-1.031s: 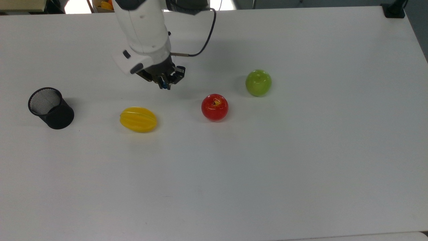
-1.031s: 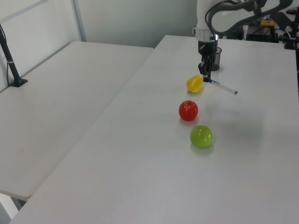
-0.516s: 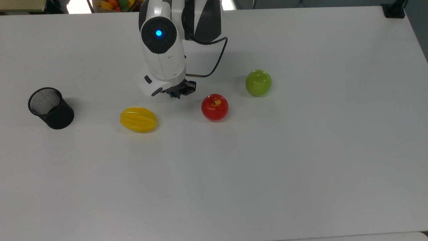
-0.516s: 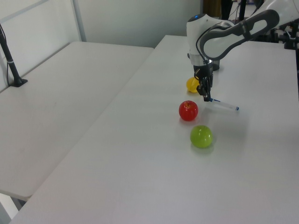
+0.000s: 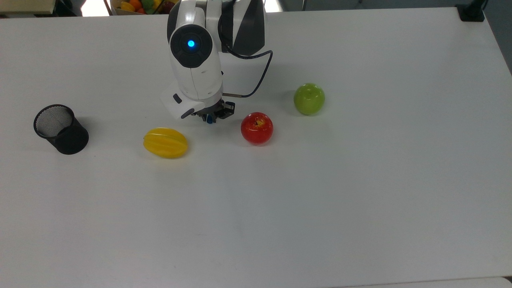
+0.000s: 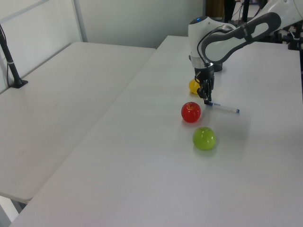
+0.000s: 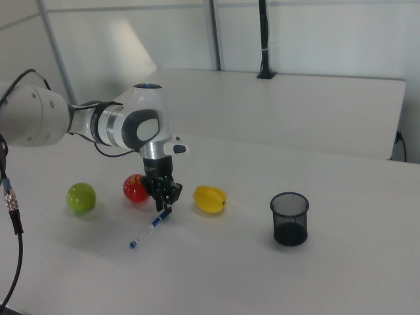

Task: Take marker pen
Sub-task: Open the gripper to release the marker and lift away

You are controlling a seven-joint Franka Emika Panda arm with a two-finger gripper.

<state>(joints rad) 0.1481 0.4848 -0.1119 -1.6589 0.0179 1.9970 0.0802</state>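
The marker pen point(image 6: 225, 108), white-barrelled with a blue cap, is held at its capped end by my gripper point(image 6: 207, 100), which is opening. In the right view the marker pen point(image 7: 147, 230) slants down from the gripper point(image 7: 164, 209) toward the table, its small blue end low near the surface. From above, the arm hides the barrel; only a blue bit of the pen point(image 5: 209, 120) shows at the gripper point(image 5: 210, 117). The gripper hangs between the yellow fruit and the red apple.
A yellow ribbed fruit point(image 5: 165, 142) lies on the white table point(image 5: 280, 208) just to the top view's left of the gripper, and a red apple point(image 5: 257, 128) sits to its right. Beyond it is a green apple point(image 5: 309, 99). A black mesh cup point(image 5: 60, 129) stands far left.
The arm has carried the marker pen a little toward the red apple and lowered it; the pen now lies flatter and closer to the table.
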